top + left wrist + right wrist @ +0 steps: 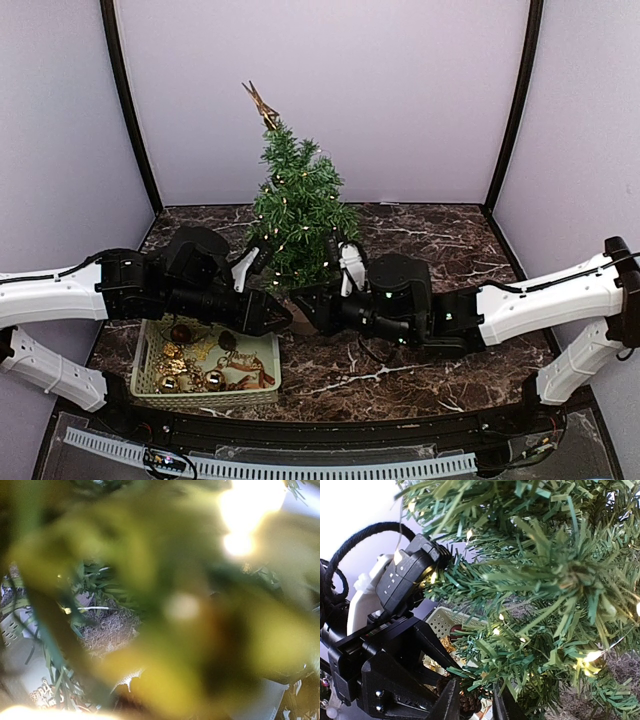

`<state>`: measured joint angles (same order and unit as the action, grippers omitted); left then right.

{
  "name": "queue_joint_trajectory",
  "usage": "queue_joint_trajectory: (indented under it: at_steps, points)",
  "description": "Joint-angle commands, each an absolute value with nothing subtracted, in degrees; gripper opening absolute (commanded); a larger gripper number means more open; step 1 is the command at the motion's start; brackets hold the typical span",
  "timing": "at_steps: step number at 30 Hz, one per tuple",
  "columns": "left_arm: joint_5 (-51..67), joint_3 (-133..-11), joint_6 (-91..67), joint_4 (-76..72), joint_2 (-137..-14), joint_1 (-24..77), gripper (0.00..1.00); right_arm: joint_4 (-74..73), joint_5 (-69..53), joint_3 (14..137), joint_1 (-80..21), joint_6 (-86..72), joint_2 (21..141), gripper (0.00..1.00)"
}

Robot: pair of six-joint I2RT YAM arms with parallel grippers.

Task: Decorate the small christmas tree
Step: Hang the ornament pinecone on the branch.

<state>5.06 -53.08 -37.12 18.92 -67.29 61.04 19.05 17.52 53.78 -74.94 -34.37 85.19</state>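
Observation:
The small christmas tree (300,210) stands mid-table, lit with tiny lights and topped with a gold ornament (262,104). Both grippers meet under its lowest branches. In the right wrist view, branches (545,580) fill the frame and a brown pine cone (470,706) sits between the fingers of my right gripper (475,705), which stand close on either side of it. My left gripper (437,687) reaches in from the left, its fingers on the same cone. From above, the left gripper (278,318) and right gripper (300,302) nearly touch. The left wrist view is a blur of needles.
A cream perforated basket (150,375) with gold and red ornaments lies at the front left, under the left arm, and its rim (440,620) shows behind the branches. The table is dark marble (440,250), with pale walls behind and to both sides.

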Motion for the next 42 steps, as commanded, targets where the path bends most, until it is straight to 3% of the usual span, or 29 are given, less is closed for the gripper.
queue_joint_trajectory:
  at_steps: [1,6,11,23,35,42]
  points:
    - [5.18,-52.12,-36.54,18.02,-66.24,61.41,0.41,18.99,18.19,55.38,-75.53,-33.95,85.52,0.25]
    - [5.44,-52.2,-36.55,17.97,-66.36,61.35,0.41,17.86,19.19,56.16,-75.78,-33.87,86.28,0.26]
    - [5.38,-52.12,-36.59,17.99,-66.44,61.35,0.41,18.46,19.07,56.03,-76.03,-33.43,85.92,0.37]
    - [5.2,-51.77,-36.87,17.94,-66.27,61.35,0.41,20.78,21.34,53.34,-76.81,-33.01,80.64,0.49]
    - [5.48,-51.86,-36.76,17.79,-66.43,61.36,0.41,16.47,22.21,56.52,-77.57,-33.33,84.81,0.35]
    - [5.62,-51.94,-36.67,17.65,-66.6,61.39,0.41,16.69,22.14,57.12,-77.61,-32.97,85.49,0.22]
